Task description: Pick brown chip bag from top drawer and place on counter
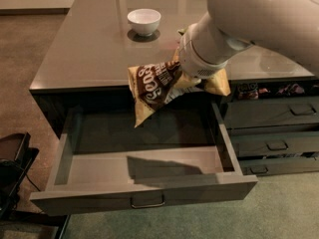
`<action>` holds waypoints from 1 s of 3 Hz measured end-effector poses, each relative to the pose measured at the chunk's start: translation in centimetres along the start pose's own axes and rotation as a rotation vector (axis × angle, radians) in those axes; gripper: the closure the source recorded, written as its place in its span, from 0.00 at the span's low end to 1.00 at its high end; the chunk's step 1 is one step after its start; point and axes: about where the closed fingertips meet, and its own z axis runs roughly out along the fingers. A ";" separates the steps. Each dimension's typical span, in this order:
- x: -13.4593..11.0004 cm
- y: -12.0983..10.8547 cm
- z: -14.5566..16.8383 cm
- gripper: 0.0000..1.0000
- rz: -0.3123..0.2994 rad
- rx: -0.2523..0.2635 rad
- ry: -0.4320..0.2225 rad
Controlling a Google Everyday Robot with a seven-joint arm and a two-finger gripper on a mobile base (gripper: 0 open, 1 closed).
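The gripper (191, 81) pinches the right edge of the brown chip bag (151, 86). The bag is glossy, dark brown with white lettering and tan corners, and hangs tilted above the open top drawer (144, 194), level with the front edge of the counter (84, 51).

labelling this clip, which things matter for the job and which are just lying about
Job: brown chip bag, held by the gripper above the open top drawer; counter.
Lying about: white bowl on the counter; stacked side drawers.
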 end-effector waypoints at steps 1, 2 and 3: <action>-1.1 -2.5 1.5 1.00 0.021 0.058 -0.007; -3.0 -6.9 4.6 1.00 0.004 0.107 -0.045; -4.6 -10.9 7.6 1.00 -0.013 0.140 -0.088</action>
